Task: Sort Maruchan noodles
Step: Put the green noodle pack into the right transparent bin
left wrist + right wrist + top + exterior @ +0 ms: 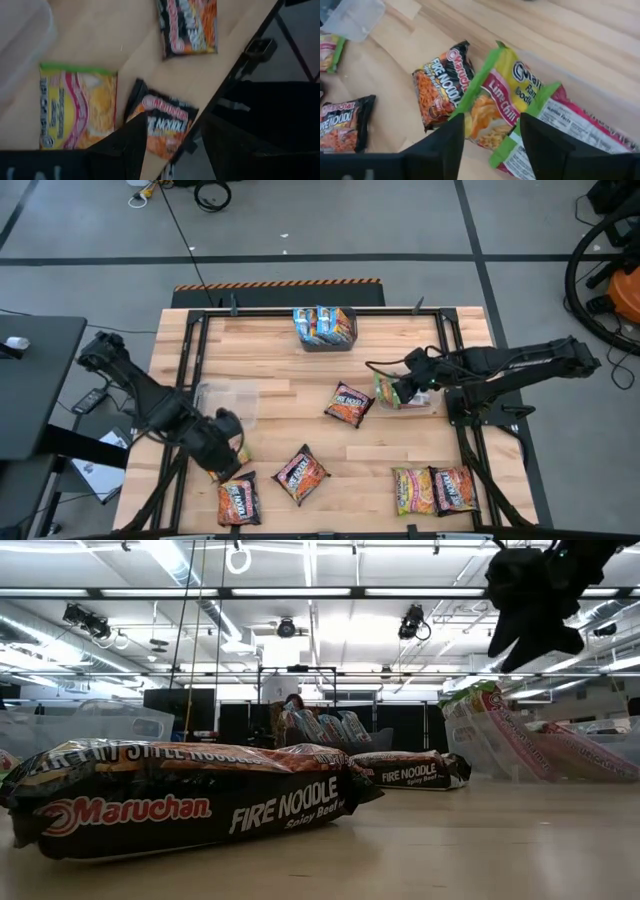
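Note:
Maruchan noodle packets lie flat on the wooden table. My right gripper (492,145) (402,392) hangs open above a clear tub (425,402) at the right. A green Lime Chili packet (495,105) leans over the tub's rim, and a second green packet (570,125) lies in the tub. In the low view this gripper (530,635) stands clear above the leaning packet (480,710). My left gripper (172,155) (228,458) is open above the near left corner, over a black Fire Noodle packet (165,125) and beside a green-yellow one (77,110).
A dark bin (325,328) with blue packets stands at the far edge, and a second clear tub (230,400) on the left. Loose black packets (348,404) (300,474) lie mid-table. A green-yellow packet (412,490) and a red one (455,490) lie near right.

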Robot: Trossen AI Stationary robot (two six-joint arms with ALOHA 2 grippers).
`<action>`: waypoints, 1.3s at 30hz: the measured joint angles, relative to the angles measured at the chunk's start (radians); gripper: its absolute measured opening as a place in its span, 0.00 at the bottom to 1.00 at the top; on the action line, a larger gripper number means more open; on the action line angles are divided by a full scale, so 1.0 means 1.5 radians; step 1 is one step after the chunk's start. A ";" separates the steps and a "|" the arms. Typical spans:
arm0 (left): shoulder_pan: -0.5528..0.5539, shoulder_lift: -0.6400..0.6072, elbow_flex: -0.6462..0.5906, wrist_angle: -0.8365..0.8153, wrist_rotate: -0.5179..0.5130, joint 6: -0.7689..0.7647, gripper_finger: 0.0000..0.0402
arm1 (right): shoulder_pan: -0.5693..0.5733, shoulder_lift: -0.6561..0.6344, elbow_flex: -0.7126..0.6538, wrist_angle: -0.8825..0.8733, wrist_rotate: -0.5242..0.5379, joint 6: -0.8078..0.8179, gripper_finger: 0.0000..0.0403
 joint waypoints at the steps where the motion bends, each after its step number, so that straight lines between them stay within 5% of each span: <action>1: -0.005 0.000 0.000 -0.005 0.001 -0.008 0.47 | 0.000 -0.001 0.005 -0.003 0.001 -0.011 0.51; 8: -0.029 0.000 0.000 -0.040 -0.031 0.008 0.47 | 0.000 -0.004 0.059 -0.009 0.001 -0.094 0.59; 18: -0.125 0.026 -0.001 -0.062 -0.032 0.016 0.47 | 0.017 -0.005 0.150 0.038 0.001 -0.350 0.61; 29: -0.186 0.169 -0.001 -0.033 -0.042 0.310 0.47 | 0.094 0.027 0.152 0.133 0.003 -0.519 0.61; 39: -0.053 0.199 -0.016 -0.062 -0.091 0.137 0.47 | 0.132 0.051 0.152 0.141 0.053 -0.439 0.61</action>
